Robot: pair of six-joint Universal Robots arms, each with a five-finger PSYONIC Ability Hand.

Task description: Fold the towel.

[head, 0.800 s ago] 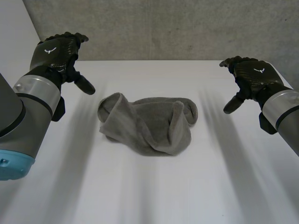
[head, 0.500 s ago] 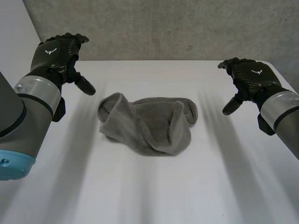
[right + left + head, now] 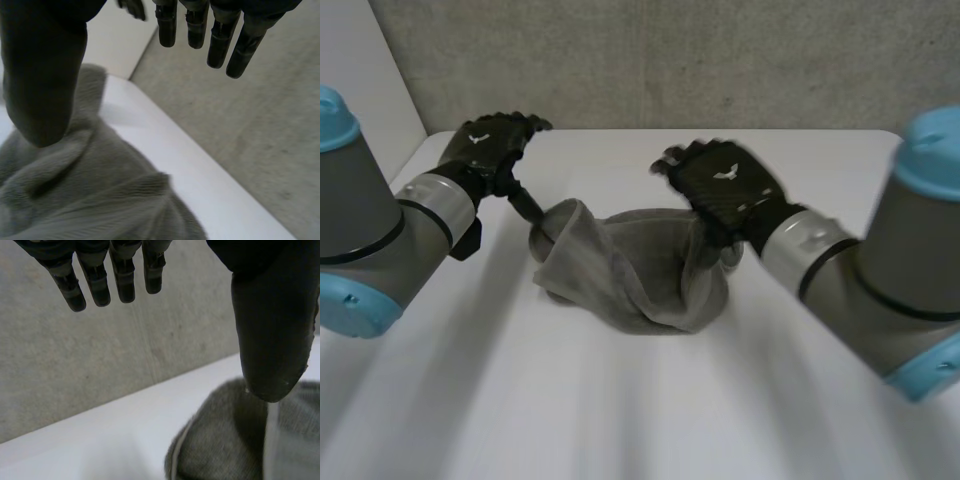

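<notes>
A grey towel [image 3: 635, 270] lies crumpled in a heap on the middle of the white table [image 3: 620, 410]. My left hand [image 3: 490, 148] hovers at the heap's far left end, fingers straight, its thumb reaching down to the raised fold there. In the left wrist view the thumb of the left hand [image 3: 270, 330] hangs just above the towel [image 3: 220, 450], fingers spread and holding nothing. My right hand [image 3: 720, 185] is over the heap's far right part. In the right wrist view the right hand [image 3: 45, 75] is open, thumb close to the towel [image 3: 90, 195], with no cloth pinched.
A grey concrete wall [image 3: 670, 60] rises just behind the table's far edge. A pale wall [image 3: 360, 90] stands at the far left. Bare tabletop lies in front of the towel and on both sides of it.
Both hands have come inward from the table's sides to the towel. The right hand travelled far to the left, onto the heap's right part. The towel has not moved.
</notes>
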